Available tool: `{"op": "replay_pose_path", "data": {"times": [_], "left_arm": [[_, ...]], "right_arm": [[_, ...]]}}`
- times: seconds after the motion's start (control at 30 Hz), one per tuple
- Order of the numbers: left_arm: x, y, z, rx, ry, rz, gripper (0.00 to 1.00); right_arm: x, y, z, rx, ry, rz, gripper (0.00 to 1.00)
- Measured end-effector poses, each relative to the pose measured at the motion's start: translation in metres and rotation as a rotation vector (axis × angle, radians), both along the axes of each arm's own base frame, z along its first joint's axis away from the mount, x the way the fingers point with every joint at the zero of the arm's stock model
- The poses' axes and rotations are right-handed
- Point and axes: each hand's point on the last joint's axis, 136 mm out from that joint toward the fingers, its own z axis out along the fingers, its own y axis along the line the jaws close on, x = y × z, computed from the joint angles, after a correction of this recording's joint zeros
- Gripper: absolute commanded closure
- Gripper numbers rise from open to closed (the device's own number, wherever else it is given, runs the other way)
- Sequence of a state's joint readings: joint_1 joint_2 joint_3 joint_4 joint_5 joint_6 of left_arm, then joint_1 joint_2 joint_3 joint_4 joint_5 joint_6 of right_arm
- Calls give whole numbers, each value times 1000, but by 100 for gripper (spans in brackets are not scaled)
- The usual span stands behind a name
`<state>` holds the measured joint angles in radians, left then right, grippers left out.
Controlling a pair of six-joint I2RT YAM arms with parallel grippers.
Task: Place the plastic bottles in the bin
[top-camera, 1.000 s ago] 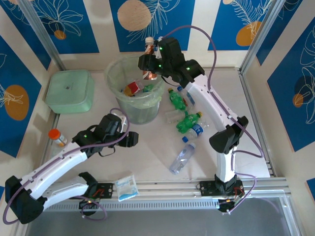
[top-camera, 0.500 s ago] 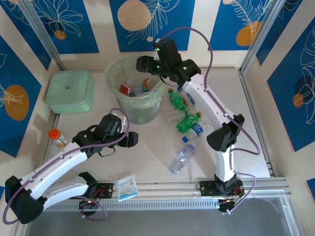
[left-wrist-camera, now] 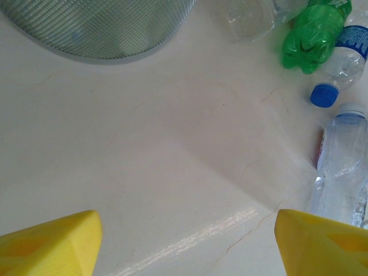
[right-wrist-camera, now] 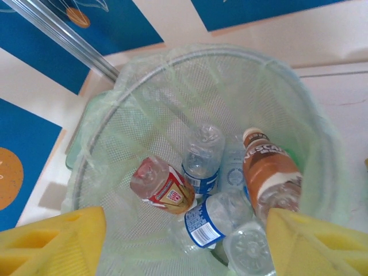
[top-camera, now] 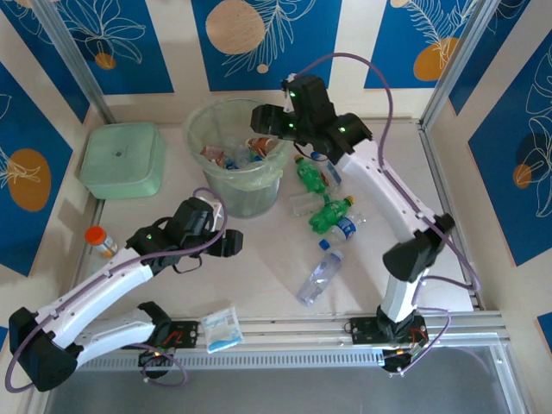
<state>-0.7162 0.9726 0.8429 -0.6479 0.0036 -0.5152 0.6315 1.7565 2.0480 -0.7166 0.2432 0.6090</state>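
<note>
Hovering wide apart and empty, the right fingers (right-wrist-camera: 52,241) are held over the round translucent pale-green bin (right-wrist-camera: 322,144), where several crushed plastic bottles (right-wrist-camera: 201,158) are already lodged. The left fingers (left-wrist-camera: 46,244) are likewise parted and empty. A green bottle (top-camera: 309,175) and a clear bottle (top-camera: 317,278), among others, are left on the worktop (top-camera: 267,250); roughly half is judged done.
</note>
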Motion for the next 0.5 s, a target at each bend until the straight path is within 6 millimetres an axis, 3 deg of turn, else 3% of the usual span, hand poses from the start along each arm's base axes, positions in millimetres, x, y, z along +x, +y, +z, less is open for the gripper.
{"op": "replay_pose_path", "data": {"times": [0.27,0.5], "left_arm": [[-2,-4,1,11,-4,-28,23],[-6,-13,9,13,-23,-65,23]], "right_arm": [[-40,-76,19,23,-58,-117,26],[-76,-137,1,44,-23,-239,26]]}}
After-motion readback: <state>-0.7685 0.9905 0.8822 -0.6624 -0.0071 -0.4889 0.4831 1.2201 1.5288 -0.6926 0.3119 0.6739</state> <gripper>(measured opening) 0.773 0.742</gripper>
